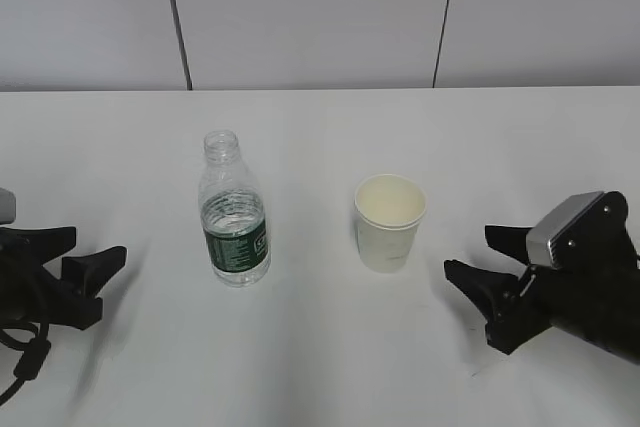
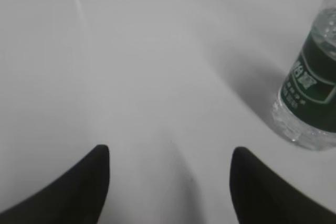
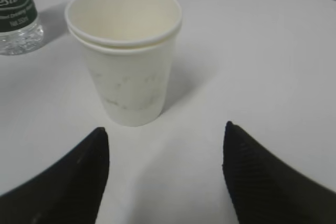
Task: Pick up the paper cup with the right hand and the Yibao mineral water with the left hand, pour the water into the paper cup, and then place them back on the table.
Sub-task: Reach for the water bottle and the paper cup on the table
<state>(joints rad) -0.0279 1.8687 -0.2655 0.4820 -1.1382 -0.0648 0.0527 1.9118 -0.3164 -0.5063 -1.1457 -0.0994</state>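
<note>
The paper cup [image 1: 389, 222] stands upright and empty on the white table [image 1: 320, 347], right of centre; in the right wrist view the cup [image 3: 126, 61] is just ahead of the jaws. The Yibao mineral water bottle [image 1: 233, 210] stands upright, capless, left of the cup; its lower part shows in the left wrist view [image 2: 310, 93] and its base in the right wrist view [image 3: 17, 17]. My right gripper [image 1: 478, 253] is open and empty, a short way right of the cup. My left gripper [image 1: 96, 245] is open and empty, left of the bottle.
A grey panelled wall [image 1: 320, 17] runs behind the table's far edge. Bare tabletop lies between the bottle and cup and in front of both.
</note>
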